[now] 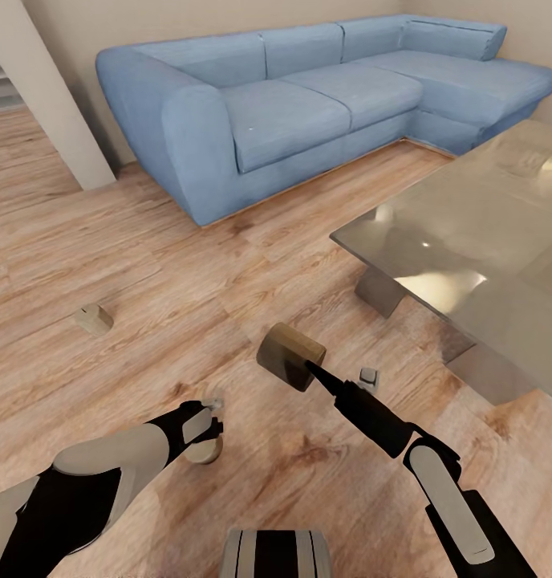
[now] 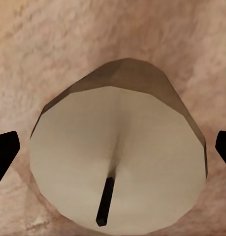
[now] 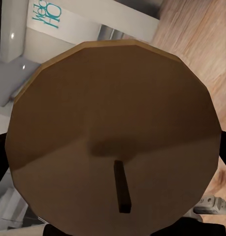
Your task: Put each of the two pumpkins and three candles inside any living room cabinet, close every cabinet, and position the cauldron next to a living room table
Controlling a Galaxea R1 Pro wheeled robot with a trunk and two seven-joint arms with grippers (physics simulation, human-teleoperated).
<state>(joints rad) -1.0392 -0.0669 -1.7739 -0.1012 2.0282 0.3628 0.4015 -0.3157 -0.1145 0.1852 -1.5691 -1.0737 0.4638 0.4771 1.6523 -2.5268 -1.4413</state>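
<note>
a short tan-olive cylindrical candle (image 1: 290,356) is clamped sideways in the right gripper (image 1: 312,369), lifted off the floor. the left gripper (image 1: 205,425), fingers apart, straddles a second upright candle (image 2: 117,162) directly below. both candles are judged light, rigid and smooth; a hold across the round flank is advised.

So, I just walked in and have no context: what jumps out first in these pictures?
The big blue sofa along the far wall dominates, with the glossy grey table at right. Nearer, the right gripper holds a tan candle lifted off the wooden floor, while the left gripper hangs over a second candle standing on the floor. A third candle stands upright off to the left.
</note>
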